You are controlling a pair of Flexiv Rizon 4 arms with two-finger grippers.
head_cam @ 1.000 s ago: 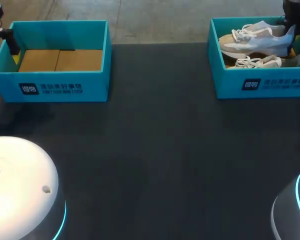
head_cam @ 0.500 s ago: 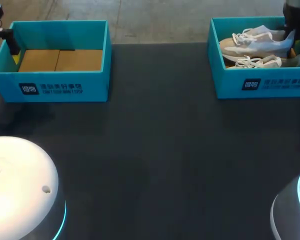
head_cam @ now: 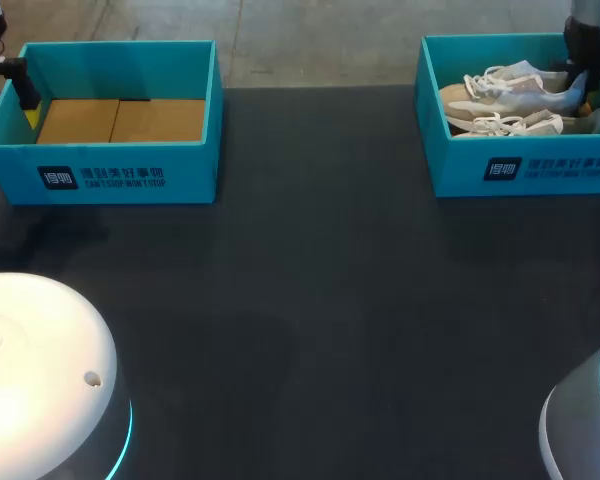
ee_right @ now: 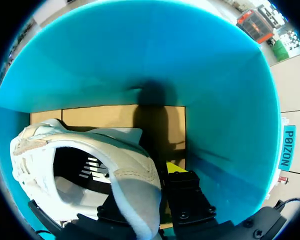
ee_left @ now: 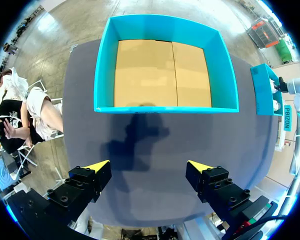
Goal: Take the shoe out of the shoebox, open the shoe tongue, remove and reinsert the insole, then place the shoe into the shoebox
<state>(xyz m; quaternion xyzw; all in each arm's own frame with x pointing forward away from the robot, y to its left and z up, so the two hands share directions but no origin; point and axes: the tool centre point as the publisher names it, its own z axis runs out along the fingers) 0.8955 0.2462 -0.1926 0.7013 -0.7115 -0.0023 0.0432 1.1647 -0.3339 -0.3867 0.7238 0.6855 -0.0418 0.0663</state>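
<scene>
Seeing right gripper [ee_right: 157,182] clenched on the heel collar of the shoe [ee_right: 90,150]. One yellow-tipped finger [ee_right: 176,167] pressed against the outside of the heel. Other finger down inside the shoe opening, mostly hidden. Shoe inside the right shoebox [ee_right: 140,60], teal walls all round, brown cardboard floor ahead of the gripper.

From head view: same shoe [head_cam: 505,92] lying low in that box [head_cam: 525,175] at the desk's far right corner, toe toward the box's left wall, heel at the gripper on the right side. Cannot tell whether sole or side touches the box floor. Second shoe [head_cam: 520,123] just beside it, nearer the front wall, laces loose.

Left gripper [ee_left: 147,167] released, holding nothing, yellow tips wide apart, hanging over bare dark desk [ee_left: 165,150]. Left shoebox [ee_left: 165,107] just ahead of those tips, only brown cardboard floor inside. In head view that box [head_cam: 110,175] at the far left of the desk, well apart from the right one.
</scene>
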